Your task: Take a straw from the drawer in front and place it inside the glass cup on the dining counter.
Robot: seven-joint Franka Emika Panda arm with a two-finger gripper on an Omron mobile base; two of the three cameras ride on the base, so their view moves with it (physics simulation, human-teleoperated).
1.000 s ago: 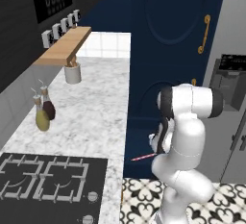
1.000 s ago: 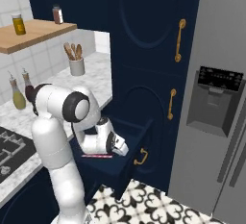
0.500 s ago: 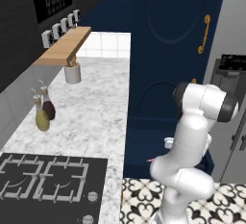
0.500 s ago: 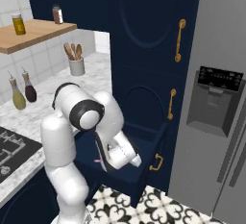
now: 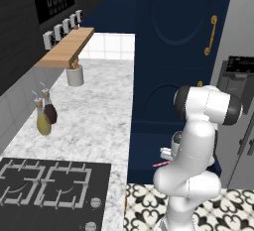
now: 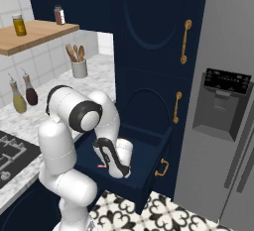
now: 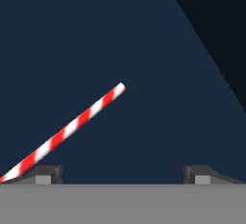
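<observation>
- Right, my pincer (image 7: pixel 123 174) is down inside the drawer (image 6: pixel 149 163), fingers spread wide apart with nothing between them.
- The straw (image 7: pixel 72 128), red-and-white striped, lies flat on the drawer's dark floor; its near end runs past my one fingertip (image 7: pixel 47 172), its far end slants away toward the middle of the drawer.
- In my judgement I'm not lined up yet: the straw crosses only one finger, so closing now would likely miss it or flick it aside.
- Best move, I reckon: slide sideways across the drawer floor until the straw sits between both tips, turn the wrist so the fingers close across its width, then lower and close gently. It's thin and light, liable to roll.
- Seen over my left shoulder, a bit of straw (image 5: pixel 159 165) peeks out beside my arm, inside the drawer.
- Further from the drawer: the marble top with the stove (image 5: pixel 44 188) and a fridge panel (image 6: pixel 225 96).
- Writing: the fridge panel has small markings, too blurred to read; no brands legible.
</observation>
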